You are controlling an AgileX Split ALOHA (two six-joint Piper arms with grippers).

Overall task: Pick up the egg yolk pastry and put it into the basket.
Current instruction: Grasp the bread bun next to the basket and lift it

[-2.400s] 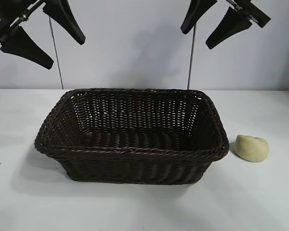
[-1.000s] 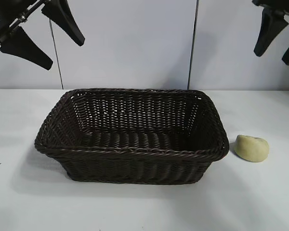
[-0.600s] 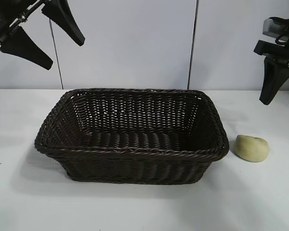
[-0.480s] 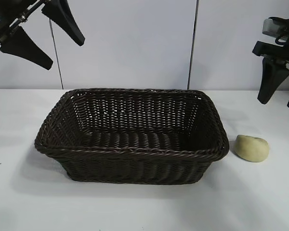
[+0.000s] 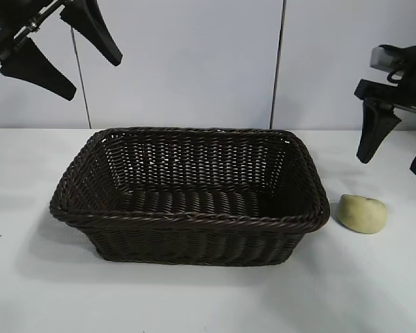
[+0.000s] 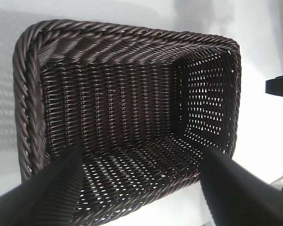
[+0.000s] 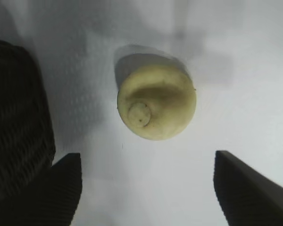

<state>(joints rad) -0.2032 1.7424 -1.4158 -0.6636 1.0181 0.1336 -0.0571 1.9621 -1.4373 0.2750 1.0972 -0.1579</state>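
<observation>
Pastry (image 5: pixel 362 213) on the white table (image 5: pixel 194 305), just right of the basket (image 5: pixel 189 195) and apart from its rim, at the near right corner. Pale yellow, dome-shaped, creased on top; from the right wrist view (image 7: pixel 156 101), a small round nub on its surface and a soft shadow beside it. Untouched by either pincer.

Basket dark brown wicker, rectangular, braided rim, upright in the middle of the table, nothing inside; woven floor and sloping walls plain in the left wrist view (image 6: pixel 127 122).

Right pincer (image 5: pixel 395 149) above and a little to the far right of the pastry, pointing down, spread wide, nothing between the fingers (image 5: pixel 371 135); well clear of the table. In the right wrist view (image 7: pixel 146 188), dark fingertips either side, pastry centred beyond them, basket edge at one side.

Left pincer (image 5: pixel 62 52) high at the far left, above the basket's left end, spread wide, holding nothing; in its own view (image 6: pixel 141 193), both fingers framing the basket's inside.
</observation>
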